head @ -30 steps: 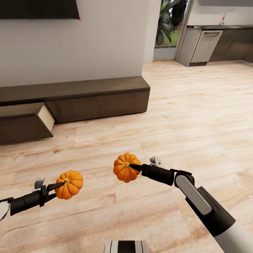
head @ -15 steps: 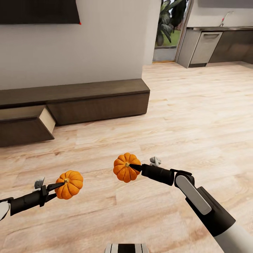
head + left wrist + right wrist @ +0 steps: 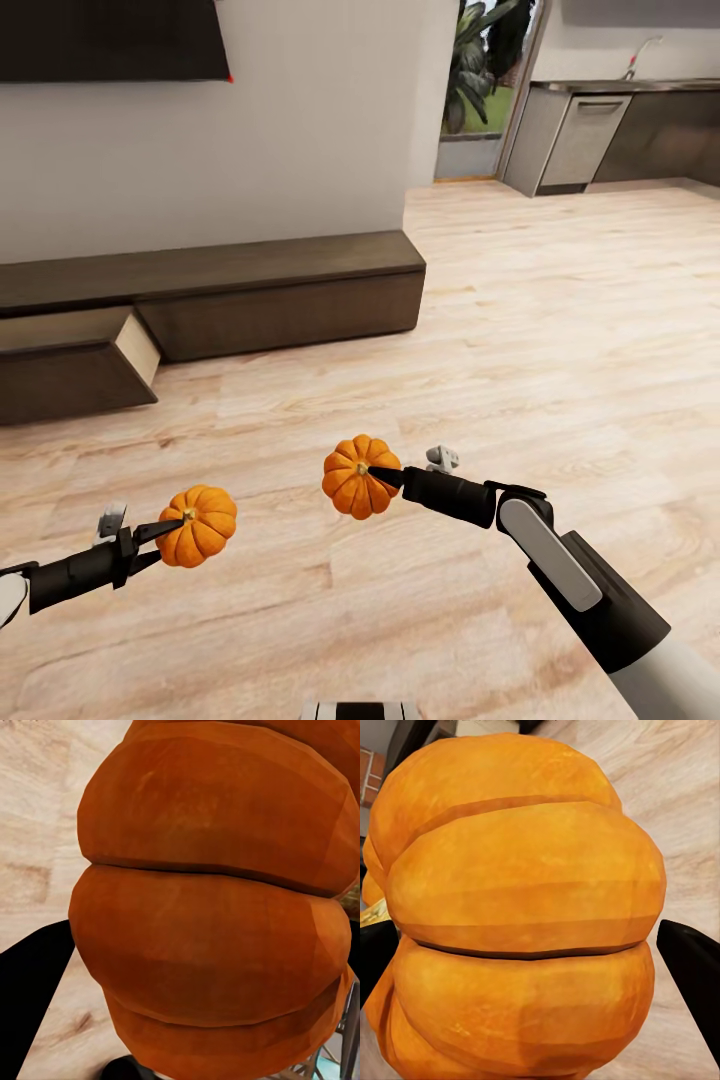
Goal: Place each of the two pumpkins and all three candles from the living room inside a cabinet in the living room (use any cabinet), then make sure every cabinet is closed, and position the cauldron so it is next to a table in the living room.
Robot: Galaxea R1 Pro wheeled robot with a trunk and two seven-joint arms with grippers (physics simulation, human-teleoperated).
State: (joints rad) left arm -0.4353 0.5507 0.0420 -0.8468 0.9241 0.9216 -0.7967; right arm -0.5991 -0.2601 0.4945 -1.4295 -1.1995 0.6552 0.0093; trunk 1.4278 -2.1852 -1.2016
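Pumpkins fill both wrist views close up: the left pumpkin (image 3: 210, 907) is deep orange with broad ribs, a black finger (image 3: 34, 997) at its flank; the right pumpkin (image 3: 521, 915) is paler orange, a dark fingertip (image 3: 694, 967) on either side. From the head camera they show whole, small and round with short stems. The left gripper (image 3: 172, 522), lower left of the frame, is clamped on one; the right gripper (image 3: 385, 477), near the centre, is clamped on the other. Both hang above the wooden floor (image 3: 560, 330). Farther off, across the upper left, runs the dark cabinet (image 3: 280, 290), its left drawer (image 3: 70, 365) pulled out, showing a beige side. Grey kitchen units (image 3: 590, 135) stand at the upper right.
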